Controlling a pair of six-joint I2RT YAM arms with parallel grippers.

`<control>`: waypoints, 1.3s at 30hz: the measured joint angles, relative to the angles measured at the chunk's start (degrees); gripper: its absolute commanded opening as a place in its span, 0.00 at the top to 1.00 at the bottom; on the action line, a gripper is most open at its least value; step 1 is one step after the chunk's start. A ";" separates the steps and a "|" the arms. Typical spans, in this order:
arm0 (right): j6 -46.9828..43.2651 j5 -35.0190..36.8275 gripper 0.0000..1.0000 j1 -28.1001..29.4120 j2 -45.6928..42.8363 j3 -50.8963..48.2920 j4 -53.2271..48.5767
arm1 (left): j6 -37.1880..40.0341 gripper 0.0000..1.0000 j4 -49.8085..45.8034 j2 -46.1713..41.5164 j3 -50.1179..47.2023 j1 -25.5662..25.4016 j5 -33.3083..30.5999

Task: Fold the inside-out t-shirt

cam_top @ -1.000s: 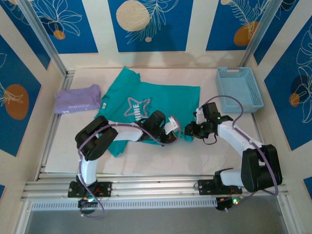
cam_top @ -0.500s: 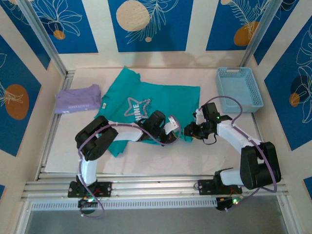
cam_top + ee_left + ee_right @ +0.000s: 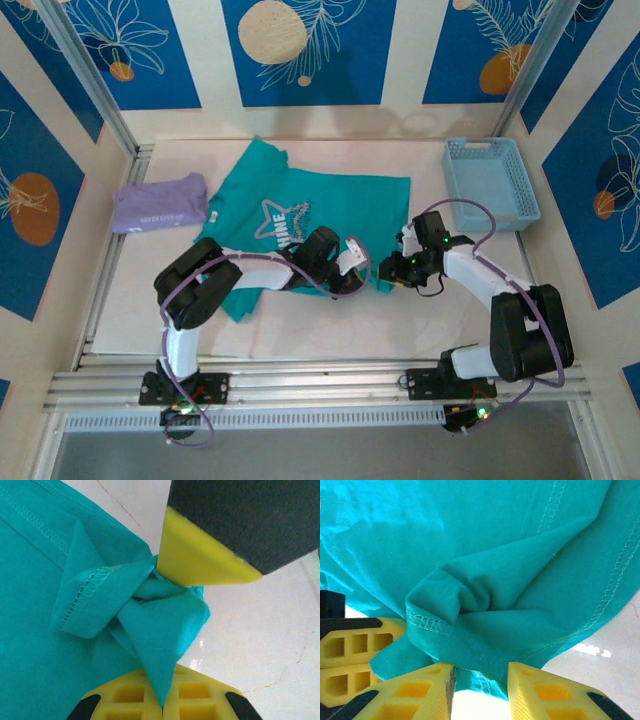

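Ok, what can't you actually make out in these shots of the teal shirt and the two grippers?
- Top view: the t-shirt, its near hem hidden under the left gripper and right gripper.
- Top view: print on the lavender shirt, too small to read.
- Left wrist view: the left gripper's lower finger, cut off by the bottom edge.

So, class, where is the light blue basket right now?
In the top view, the light blue basket sits at the far right of the table, apart from the teal t-shirt to its left.
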 measured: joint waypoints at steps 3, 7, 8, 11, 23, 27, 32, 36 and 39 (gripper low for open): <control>0.00 -1.09 0.66 -0.02 1.11 0.00 0.26 | -0.31 1.00 0.02 0.00 -0.04 0.00 0.02; 0.11 -3.85 0.73 -0.46 1.49 -0.94 1.57 | -0.70 1.00 0.04 0.00 -0.13 0.00 0.02; 0.22 -4.79 0.76 -0.74 1.49 -1.29 2.03 | -0.83 1.00 0.04 0.00 -0.13 0.00 0.02; 0.68 -7.37 0.87 -1.95 1.46 -2.29 3.41 | -0.85 1.00 0.02 0.00 -0.15 0.00 0.02; 3.13 -10.82 1.00 -9.46 -11.30 -6.08 4.11 | -0.83 1.00 -0.02 0.02 -0.20 0.00 -0.07; 5.29 -14.91 1.00 -12.31 -16.46 -6.67 4.81 | -0.33 1.00 -0.37 0.44 0.24 -0.42 -0.76; 6.69 -16.09 1.00 -12.83 -18.14 -6.93 4.90 | 0.24 0.87 -0.66 1.95 1.99 -1.81 -1.55; 6.73 -13.68 1.00 -14.08 -17.92 -7.23 4.72 | -1.16 0.57 0.11 1.95 1.77 -2.03 -1.57; 6.78 -9.64 1.00 -14.56 -17.07 -7.26 4.92 | -3.72 0.50 0.13 -0.85 -0.79 -1.51 -1.90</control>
